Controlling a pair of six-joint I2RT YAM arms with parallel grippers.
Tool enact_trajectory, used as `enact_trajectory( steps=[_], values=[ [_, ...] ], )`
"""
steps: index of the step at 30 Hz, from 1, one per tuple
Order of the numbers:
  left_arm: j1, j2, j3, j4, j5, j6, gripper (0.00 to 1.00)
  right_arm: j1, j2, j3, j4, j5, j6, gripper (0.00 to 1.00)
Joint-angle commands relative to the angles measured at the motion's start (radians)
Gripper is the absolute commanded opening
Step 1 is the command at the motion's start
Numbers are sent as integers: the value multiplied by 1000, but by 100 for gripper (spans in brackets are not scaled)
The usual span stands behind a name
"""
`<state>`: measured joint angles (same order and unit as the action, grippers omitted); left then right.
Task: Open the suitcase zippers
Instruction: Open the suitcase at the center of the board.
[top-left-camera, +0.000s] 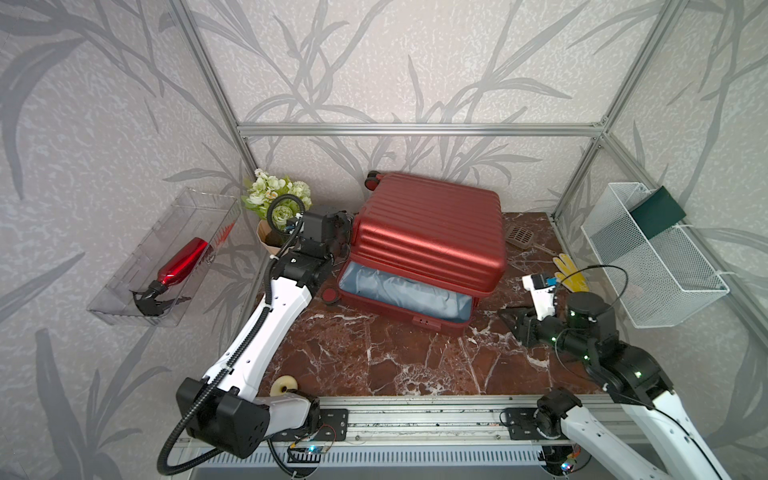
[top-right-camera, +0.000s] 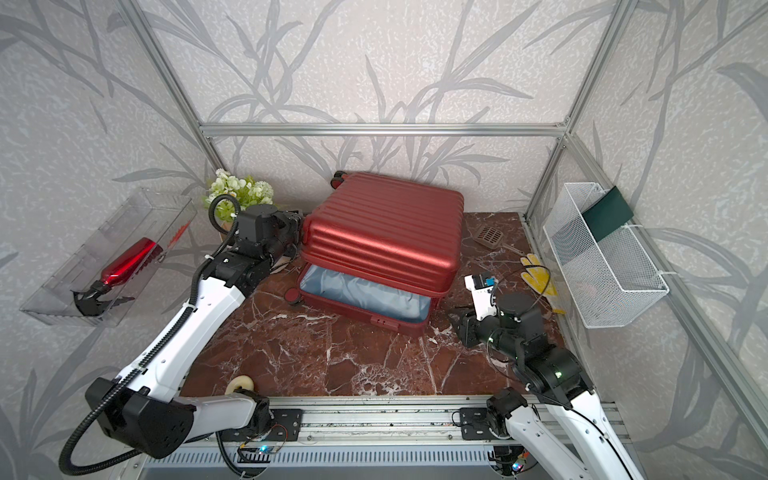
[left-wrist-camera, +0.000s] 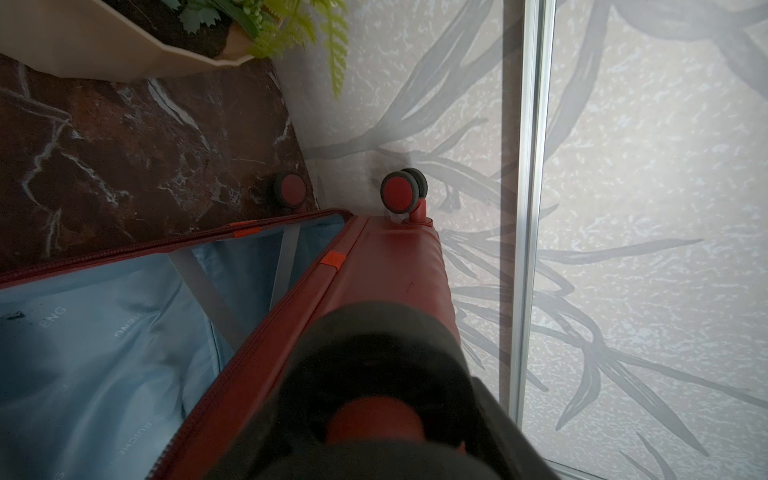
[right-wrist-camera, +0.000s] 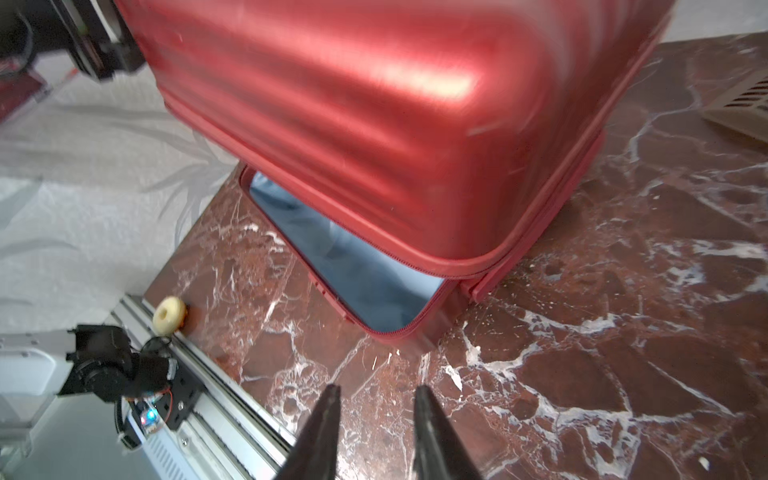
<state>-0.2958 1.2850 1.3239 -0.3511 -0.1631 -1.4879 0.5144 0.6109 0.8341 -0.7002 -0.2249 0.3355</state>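
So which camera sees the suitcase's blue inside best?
The left wrist view: the blue lining fills much of it, close up. Both top views show a strip under the lifted shell; the right wrist view, a narrow wedge.

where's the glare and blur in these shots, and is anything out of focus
Right wrist view: bright glare streaks on the suitcase shell, which looks smeared; the marble table is crisp. Left wrist view: the left gripper is a dark out-of-focus mass up close, the wheel beyond sharp. Both top views: even light, soft sheen on the suitcase, frame posts splayed by wide-angle perspective.
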Motion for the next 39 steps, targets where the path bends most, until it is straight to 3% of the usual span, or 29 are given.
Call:
enact_trajectory(
  steps=[1, 2, 7, 12, 16, 18, 23, 26, 29, 34, 36, 39],
  values=[
    [6, -33, 76, 218, -55, 32, 18, 156, 29, -66, 176, 124, 58, 14],
    [6, -35, 76, 216, -57, 34, 18, 234, 39, -83, 216, 210, 57, 8],
    [7, -45, 83, 209, -66, 47, 16, 589, 171, -165, 535, 617, -129, 2],
    [7, -52, 111, 185, -66, 62, 16, 725, 471, -149, 902, 884, -518, 6],
    [7, -51, 143, 154, -53, 69, 15, 727, 710, -113, 1095, 926, -872, 3],
    [8, -51, 156, 134, -53, 76, 14, 705, 803, -68, 1057, 909, -1010, 0],
    [7, -62, 151, 124, -44, 80, 13, 635, 991, 44, 1159, 1077, -1323, 0],
    [7, -77, 137, 114, -42, 80, 12, 625, 1040, 87, 1330, 1153, -1524, 0],
    [4, -98, 120, 106, -36, 91, 12, 613, 1039, 161, 1334, 1161, -1593, 0],
    [3, -135, 76, 96, -34, 92, 19, 516, 1010, 285, 1202, 1134, -1547, 0],
    [2, -146, 66, 93, -33, 103, 29, 466, 1009, 318, 1194, 1095, -1562, 0],
    [2, -161, 63, 81, -42, 140, 59, 433, 1014, 369, 1206, 1070, -1608, 0]
  ],
)
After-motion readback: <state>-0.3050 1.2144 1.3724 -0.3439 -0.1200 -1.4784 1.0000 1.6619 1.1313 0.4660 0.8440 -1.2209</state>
